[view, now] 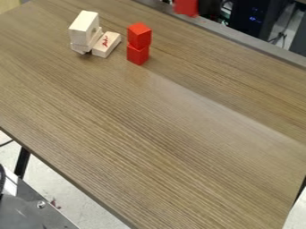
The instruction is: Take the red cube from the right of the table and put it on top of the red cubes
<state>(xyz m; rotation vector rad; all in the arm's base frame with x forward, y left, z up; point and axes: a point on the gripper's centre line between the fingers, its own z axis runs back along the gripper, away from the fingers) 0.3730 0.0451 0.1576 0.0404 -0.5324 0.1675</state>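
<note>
The tabletop (179,134) is the largest element, a brown wood-grain surface extending below the red block at the upper edge, the reference for positions here because the gripper is out of view. Dark equipment (248,18) with small blue lights lies to the right of that block, beyond the table's far edge. Farthest below it, at lower left, is a grey metallic surface (36,208). To its left and lower stands the group of pale blocks (82,33), with a large piece on top. Nearer on the same side is the pair of red cubes (138,43), one stacked on the other; both are plain and vivid red, their visible faces differing in shade, and the upper is turned slightly relative to the lower. Between this stack and the pale group lies a low pale block (106,44) bearing a red marking. The red block (186,7) itself, presumably the cube to be placed, is cut off by the upper edge, to the right of the stack and apart from it; its visible part is plain, deep red and angular. The gripper is holding this block.
</note>
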